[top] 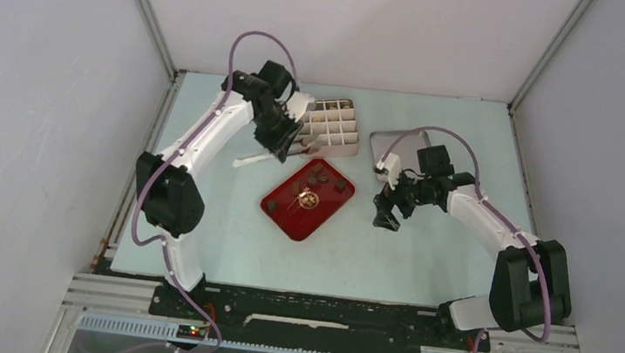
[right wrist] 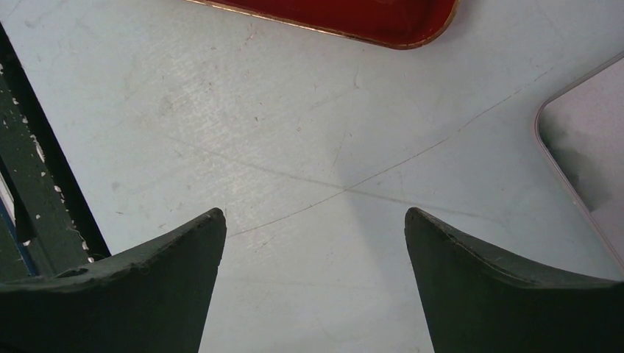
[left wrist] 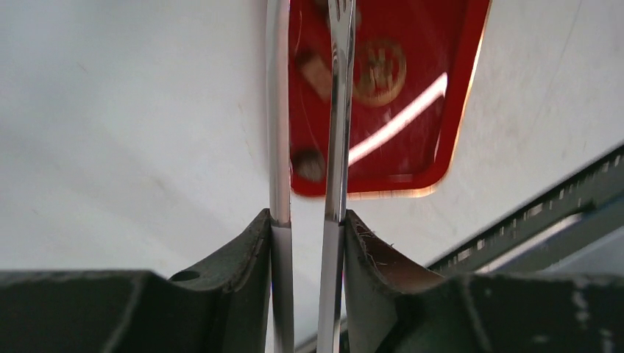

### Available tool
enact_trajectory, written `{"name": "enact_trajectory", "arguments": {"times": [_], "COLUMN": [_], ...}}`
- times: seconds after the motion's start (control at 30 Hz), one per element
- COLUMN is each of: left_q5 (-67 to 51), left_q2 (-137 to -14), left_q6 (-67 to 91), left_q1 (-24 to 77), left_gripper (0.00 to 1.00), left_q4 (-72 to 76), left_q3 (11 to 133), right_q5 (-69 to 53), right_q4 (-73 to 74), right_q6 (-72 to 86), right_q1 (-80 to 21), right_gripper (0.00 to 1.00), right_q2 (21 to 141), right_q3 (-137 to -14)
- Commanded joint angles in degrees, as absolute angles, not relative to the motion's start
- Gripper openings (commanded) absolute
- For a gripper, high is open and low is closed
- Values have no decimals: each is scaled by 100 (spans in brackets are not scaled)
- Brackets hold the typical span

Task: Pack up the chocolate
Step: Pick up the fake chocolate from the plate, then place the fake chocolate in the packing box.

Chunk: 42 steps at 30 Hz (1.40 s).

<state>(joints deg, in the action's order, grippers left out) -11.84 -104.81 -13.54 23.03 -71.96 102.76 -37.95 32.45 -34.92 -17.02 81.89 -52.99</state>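
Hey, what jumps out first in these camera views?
The red tray sits mid-table, holding dark chocolate pieces and a gold emblem. The left gripper is shut on metal tongs aimed over that tray, with a divided box behind it; the right gripper hangs open to the tray's right.

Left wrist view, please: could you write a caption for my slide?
Left hand grips metal tongs over the red tray holding chocolate pieces.

The red tray point(left wrist: 456, 73) is glossy and mirror-bright, with a thin gold edge. Over it, the tongs point(left wrist: 340, 110) are polished metal. Beside the tray, the fingers point(right wrist: 147, 294) of the right gripper point(right wrist: 314, 213) look matt, dark, slightly grainy. The table point(right wrist: 309, 110) around the tray is pale, matt, finely scratched
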Motion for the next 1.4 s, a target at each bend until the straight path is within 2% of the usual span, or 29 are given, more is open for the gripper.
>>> {"name": "enact_trajectory", "arguments": {"times": [0.0, 0.2, 0.4, 0.83, 1.2, 1.37], "left_q5": [-1215, -1248, -1419, -1659, -1474, -1488], "left_q2": [-10970, -11514, -12470, -13253, -13427, -13317], "left_q6": [-928, -376, -66, -35, -35, -74], "left_q1": [2332, 2329, 2329, 2386, 2458, 2511], "left_gripper": [14, 13, 13, 17, 37, 40], "left_q4": [-5933, -4659, -4691, -4594, -4686, -4758], "left_q3": [11186, 11534, 12554, 13065, 13210, 13274], "right_q5": [-3631, -3721, -3731, -3762, -3797, -3808], "right_q4": [3230, 3235, 3248, 3261, 3287, 3292], "right_q6": [-3621, -3612, -3621, -3630, -3646, -3656], "right_q1": [-1665, -1524, -1486, -1423, -1363, -1363], "right_gripper": [94, 94, 93, 94, 93, 93], "right_q2": [8306, 8328, 8326, 8440, 8420, 8447], "right_q3": [-5546, -5546, -5546, -5546, -5546, -5546]}}
